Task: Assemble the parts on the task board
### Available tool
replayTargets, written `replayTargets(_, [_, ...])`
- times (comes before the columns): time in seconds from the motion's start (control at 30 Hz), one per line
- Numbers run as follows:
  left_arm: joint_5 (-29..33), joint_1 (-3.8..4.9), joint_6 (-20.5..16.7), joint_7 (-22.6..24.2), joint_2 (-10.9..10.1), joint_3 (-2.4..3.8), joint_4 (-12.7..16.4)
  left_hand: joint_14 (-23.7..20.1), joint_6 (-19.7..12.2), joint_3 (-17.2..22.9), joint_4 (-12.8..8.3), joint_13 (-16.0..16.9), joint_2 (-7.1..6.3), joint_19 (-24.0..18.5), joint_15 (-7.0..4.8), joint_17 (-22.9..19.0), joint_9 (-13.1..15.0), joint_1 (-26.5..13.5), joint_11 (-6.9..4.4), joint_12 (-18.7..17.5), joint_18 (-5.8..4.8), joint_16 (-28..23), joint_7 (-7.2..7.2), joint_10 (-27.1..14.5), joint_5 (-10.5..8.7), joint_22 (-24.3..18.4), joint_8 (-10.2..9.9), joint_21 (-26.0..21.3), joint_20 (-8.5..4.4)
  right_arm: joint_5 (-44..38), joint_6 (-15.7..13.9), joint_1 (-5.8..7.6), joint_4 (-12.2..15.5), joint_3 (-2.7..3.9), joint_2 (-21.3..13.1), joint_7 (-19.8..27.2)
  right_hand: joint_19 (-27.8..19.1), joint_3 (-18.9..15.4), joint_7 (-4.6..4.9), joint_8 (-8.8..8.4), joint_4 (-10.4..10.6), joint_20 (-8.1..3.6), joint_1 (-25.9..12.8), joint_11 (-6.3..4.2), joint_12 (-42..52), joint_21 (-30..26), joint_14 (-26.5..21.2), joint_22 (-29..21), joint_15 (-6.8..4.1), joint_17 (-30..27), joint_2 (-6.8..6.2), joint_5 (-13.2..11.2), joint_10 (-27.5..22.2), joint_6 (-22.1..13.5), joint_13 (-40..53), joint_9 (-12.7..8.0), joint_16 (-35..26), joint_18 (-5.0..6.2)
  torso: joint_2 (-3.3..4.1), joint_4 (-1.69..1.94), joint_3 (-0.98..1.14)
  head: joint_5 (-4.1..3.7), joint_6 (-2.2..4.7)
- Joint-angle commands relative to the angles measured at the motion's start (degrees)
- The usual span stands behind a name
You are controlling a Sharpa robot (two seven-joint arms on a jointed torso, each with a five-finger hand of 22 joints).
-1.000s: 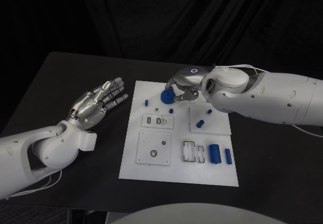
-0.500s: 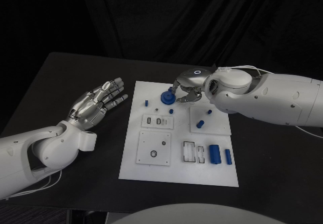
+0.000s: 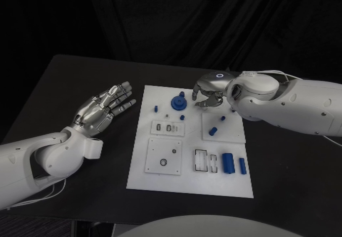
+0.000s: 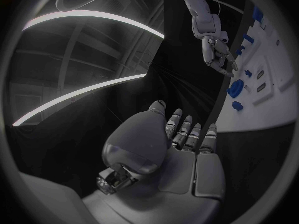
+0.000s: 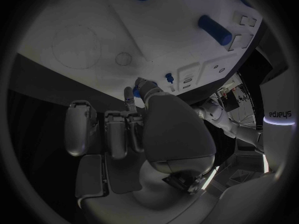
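The white task board lies in the middle of the black table. A blue gear sits on the board's far part, on its own. My right hand hovers just to the right of it, fingers loosely apart, holding nothing. The left wrist view shows the same gear below that right hand. My left hand floats palm sideways, left of the board, fingers spread and empty. In the right wrist view my right hand points at the board, and a bit of blue shows behind its fingertips.
Small blue pegs stand on the board's far half. Two blue cylinders lie near its right front, beside slotted recesses. Bare table lies left and right of the board.
My right hand has let go of the blue gear and drawn away to the right. The gear now rests on the board. My left hand has not moved.
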Motion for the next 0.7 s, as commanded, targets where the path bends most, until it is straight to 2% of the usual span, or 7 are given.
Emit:
replayTargets(0.03, [-0.1,0.05,0.6,2.1,-0.2,0.04,0.3,0.1,0.1,0.3,0.1,0.1,-0.03,0.0,0.37,0.1,0.1,0.4,0.41,0.1,0.84,0.2,0.23,0.1,0.25,0.0,0.1,0.3,0.44,-0.4,-5.1,0.46,1.8,0.03,-2.1,0.0,0.3,-0.4,-0.16,-0.08,0.5,0.19,-1.1,0.15,0.1,-0.1,5.9,11.3,0.16,15.1,-0.12,-0.8,6.0,0.1,15.1,0.1,0.2,0.6,0.05,0.05,0.04,-0.07,0.5])
replayTargets(0.13, [-0.1,0.05,0.6,2.1,-0.2,0.04,0.4,0.2,0.2,0.4,0.0,0.1,-0.03,0.0,0.37,0.1,0.1,0.4,0.41,0.1,0.83,0.2,0.23,0.2,0.26,0.1,0.1,0.3,0.44,-0.4,-6.3,1.53,4.1,0.03,-4.4,-0.1,-0.1,-0.5,-0.21,-0.72,0.9,0.12,-1.3,0.1,0.1,-0.6,5.9,11.1,0.06,15.1,-0.06,-1.3,6.0,-0.6,15.1,0.0,0.2,0.74,0.03,0.03,0.03,-0.09,0.61])
replayTargets(0.2, [-0.1,0.05,0.5,2.2,-0.2,0.04,0.5,0.2,0.4,0.4,0.0,0.1,-0.05,0.0,0.38,0.1,0.1,0.5,0.42,0.2,0.83,0.3,0.23,0.2,0.26,0.1,0.1,0.3,0.44,-0.4,-6.9,2.35,6.1,0.02,-6.3,-0.4,-0.6,-0.6,-0.39,-1.93,1.5,-0.02,-1.5,-0.1,0.1,-1.5,5.9,10.8,-0.14,15.1,-0.16,-2.1,6.0,-1.8,15.1,-0.6,0.2,0.93,0.03,0.02,0.02,-0.1,0.65])
replayTargets(0.33, [-0.1,0.05,0.4,2.3,-0.2,0.04,0.6,0.2,0.5,0.4,0.0,0.1,-0.12,0.1,0.38,0.1,0.1,0.5,0.42,0.3,0.82,0.3,0.22,0.3,0.28,0.1,0.2,0.3,0.44,-0.4,-8.1,4.23,10.9,0.01,-11.4,-1.3,-0.2,-0.9,-0.84,-3.68,2.3,-0.39,-1.8,-0.54,0.1,-1.5,5.9,10.9,-0.52,15.1,-0.56,-3.0,6.0,-3.6,15.1,-1.6,0.2,0.88,0.02,0.04,0.01,-0.15,0.77])
replayTargets(0.43, [-0.1,0.05,0.3,2.3,-0.3,0.04,0.7,0.2,0.5,0.4,0.0,0.1,-0.12,0.1,0.38,0.1,0.1,0.5,0.42,0.3,0.82,0.3,0.22,0.3,0.28,0.1,0.2,0.3,0.44,-0.3,-8.7,4.93,13.3,-0.01,-14.9,-1.7,0.4,-1.3,-0.89,-4.84,2.8,-0.59,-2.0,-0.67,0.1,-0.8,5.9,11.1,-0.68,15.1,-0.83,-3.8,6.0,-5.2,15.1,-2.3,0.2,0.68,-0.05,-0.05,0.0,-0.44,0.7])
replayTargets(0.6, [-0.1,0.05,0.3,2.4,-0.4,0.04,0.8,0.2,0.6,0.4,0.0,0.1,-0.17,0.1,0.38,0.1,0.1,0.5,0.43,0.3,0.82,0.3,0.2,0.3,0.29,0.1,0.2,0.3,0.44,0.0,-8.5,5.18,15.6,-0.07,-20.2,-2.5,0.8,-1.7,-0.78,-5.4,3.3,-0.68,-2.1,-0.64,0.1,-0.4,5.9,11.3,-0.72,15.1,-1.05,-4.6,6.0,-6.0,15.1,-2.7,0.2,0.56,-0.03,-0.17,0.02,-1.46,0.45])
replayTargets(0.7, [-0.1,0.05,0.3,2.3,-0.3,0.04,0.8,0.2,0.6,0.4,0.0,0.1,-0.17,0.1,0.38,0.1,0.1,0.5,0.43,0.3,0.82,0.3,0.2,0.3,0.29,0.1,0.2,0.3,0.44,0.1,-8.6,4.06,16.3,-0.11,-23.4,-2.7,1.1,-2.0,-0.77,-5.52,3.8,-0.69,-2.1,-0.61,0.1,-0.1,5.9,11.4,-0.71,15.1,-1.17,-5.9,6.0,-6.1,15.1,-2.9,0.2,0.48,0.02,0.18,0.0,-2.48,0.23])
